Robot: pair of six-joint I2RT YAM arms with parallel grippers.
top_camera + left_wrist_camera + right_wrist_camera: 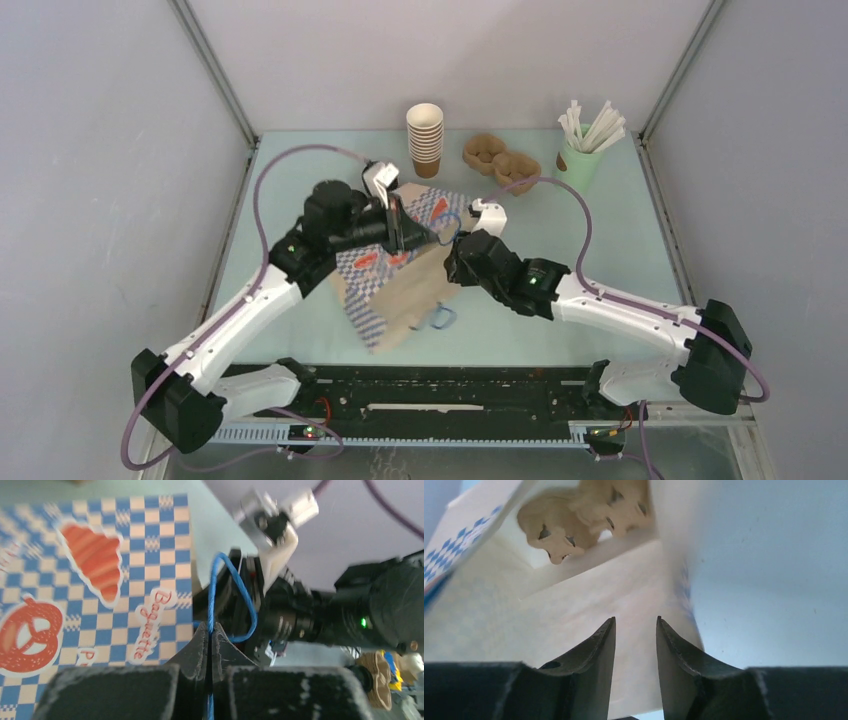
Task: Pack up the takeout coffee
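- Near edge: black mounting rail [420, 385] carrying both arm bases.
- Mid-table: brown kraft paper bag [400, 290] printed in blue-and-cream check, lying between the two arms. The word "Baguette" [150, 625] reads clearly beside an orange croissant picture [97, 560] and a pretzel picture [27, 637]. A second word beginning "P" is cut off.
- Left gripper [210, 637]: fingers pressed together on the bag's blue cord handle [235, 600].
- Right gripper [635, 625]: fingers a little apart with nothing between them, pointing into the bag's white interior. A brown moulded-pulp cup tray [584, 515] shows at the far end of that interior.
- Far side: stack of small tapered brown kraft paper cups [425, 140], upright, just beyond the bag and apart from both grippers.
- Right of the stack: further pulp trays [500, 157], then a pale green cup of white straws [580, 160].
- Surface: pale mint-green table [600, 250].
- Room: plain grey-white walls [100, 150] with metal corner posts.
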